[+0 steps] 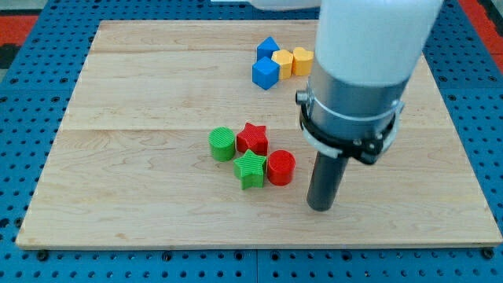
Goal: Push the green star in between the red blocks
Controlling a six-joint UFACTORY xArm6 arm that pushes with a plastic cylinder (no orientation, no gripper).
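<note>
Green star [250,170] sits lower centre, touching red star [252,138] and red cylinder [280,167], task nearly done; tip [320,207] right of them, no claw visible.

Quick headcount on the counter [141,94]: eight blocks total. Two green ones, a green cylinder [222,144] and a green star [250,170]. Two red, a red star [252,138] plus a red cylinder [280,167]. Two blue blocks [267,47] [266,72] up top, and two yellow blocks [283,62] [302,60] right with them. One rod.
</note>
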